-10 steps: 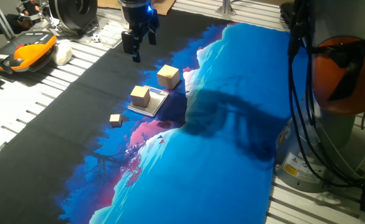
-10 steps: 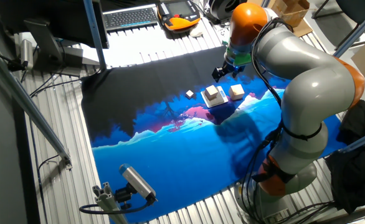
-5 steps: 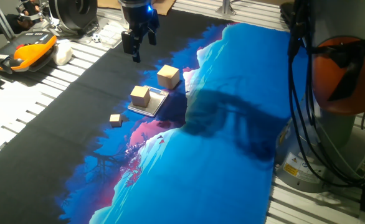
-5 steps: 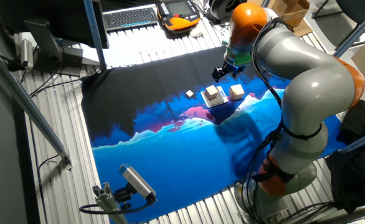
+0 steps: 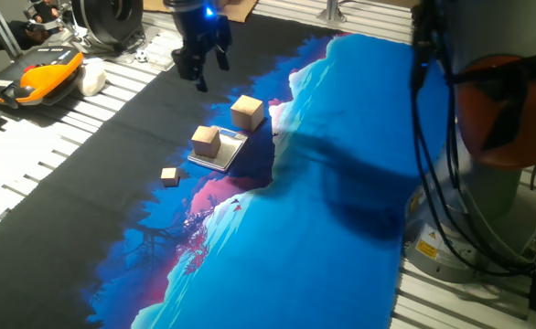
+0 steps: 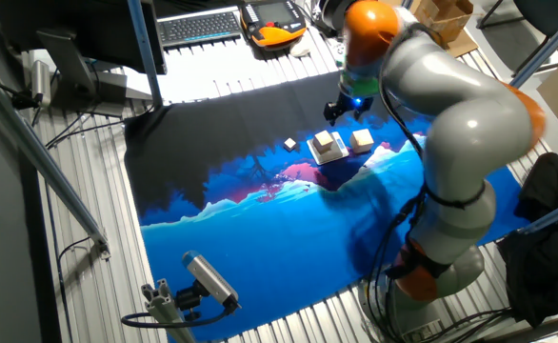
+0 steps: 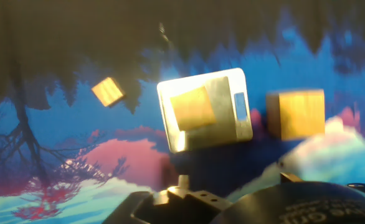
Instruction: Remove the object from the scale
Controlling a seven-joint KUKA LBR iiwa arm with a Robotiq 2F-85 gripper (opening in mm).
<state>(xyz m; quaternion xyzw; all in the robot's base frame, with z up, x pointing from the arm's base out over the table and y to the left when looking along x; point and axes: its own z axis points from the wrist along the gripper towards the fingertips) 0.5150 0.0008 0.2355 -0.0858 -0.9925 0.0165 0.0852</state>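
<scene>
The object, a mid-sized tan wooden cube [image 5: 206,140], sits on the left part of the scale [image 5: 226,155], a thin silvery plate on the black and blue mat. Both show in the other fixed view, cube [image 6: 326,140] on scale [image 6: 330,153], and in the hand view, cube [image 7: 192,107] on scale [image 7: 226,124]. My gripper [image 5: 196,77] hangs above the black area beyond the scale, apart from the cube, its fingers spread and empty. It also shows in the other fixed view [image 6: 340,110].
A larger tan cube [image 5: 247,111] stands just beyond the scale, and a tiny tan cube [image 5: 169,175] lies to its left. An orange handheld pendant [image 5: 35,78] and a white object [image 5: 92,75] lie at the far left. The robot base [image 5: 506,119] and cables stand at the right.
The arm is blurred in motion and its upper links have swung. The gripper has turned slightly. The cubes and scale have not moved.
</scene>
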